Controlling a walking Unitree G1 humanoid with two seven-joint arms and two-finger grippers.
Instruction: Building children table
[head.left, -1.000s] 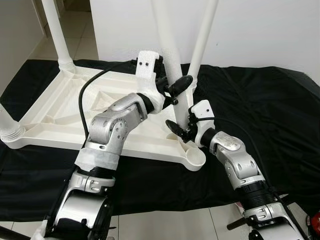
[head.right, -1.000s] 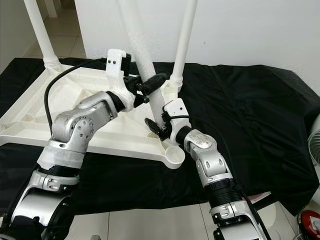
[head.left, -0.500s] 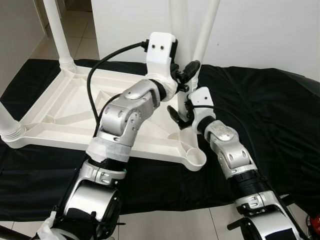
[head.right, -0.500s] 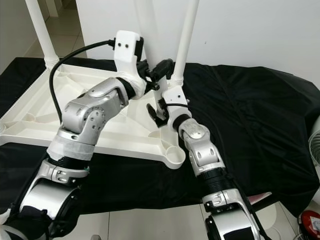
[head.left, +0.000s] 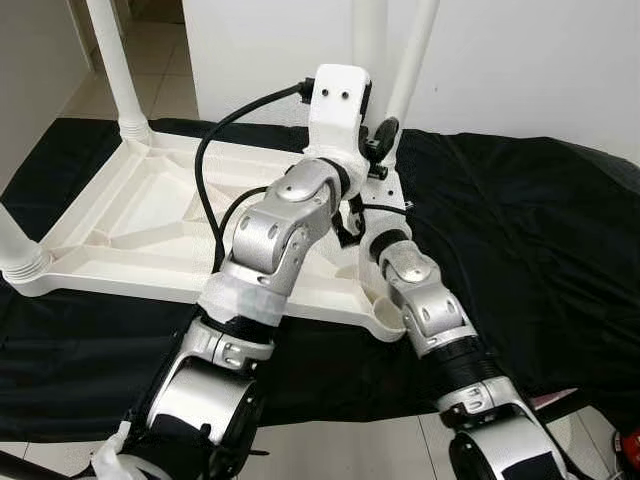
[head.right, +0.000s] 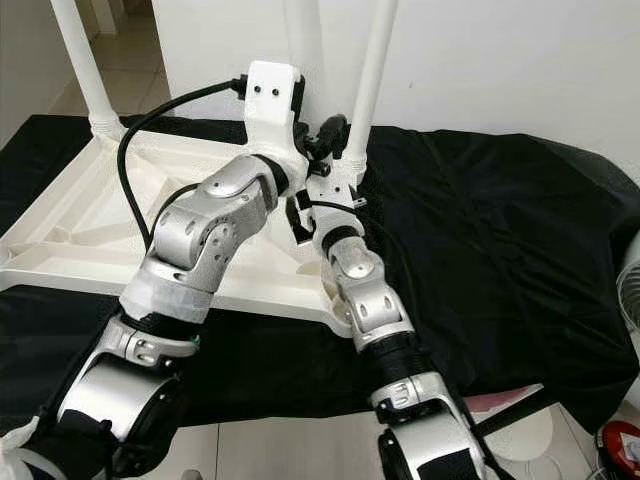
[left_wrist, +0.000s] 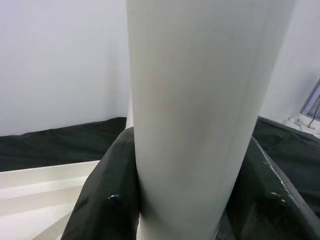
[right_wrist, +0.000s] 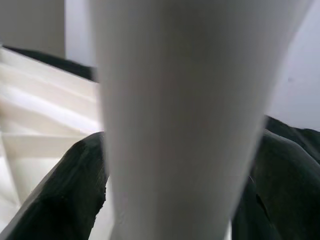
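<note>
The white plastic table (head.left: 130, 230) lies upside down on a black cloth (head.left: 540, 230). Legs stand in its far-left (head.left: 112, 60), near-left (head.left: 10, 240) and far-right (head.left: 415, 60) corners. The near-right socket (head.left: 390, 318) is an open cup. A loose white leg (head.left: 368, 30) stands upright beside the far-right leg. My left gripper (head.left: 372, 140) is shut on it higher up, and my right gripper (head.left: 358, 215) is shut on it lower down. In the wrist views the leg (left_wrist: 195, 115) (right_wrist: 180, 115) runs between black fingers (left_wrist: 107, 200) (right_wrist: 70, 200). Its foot is hidden behind my arms.
A white wall (head.left: 520, 60) rises right behind the table. The cloth ends at pale floor tiles (head.left: 330, 445) near my feet. A fan (head.right: 630, 290) and a red object (head.right: 622, 445) sit at the far right edge.
Both grippers have swung the held leg from a lean to upright and carried it farther from me, away from the near-right socket. My elbows have stretched forward.
</note>
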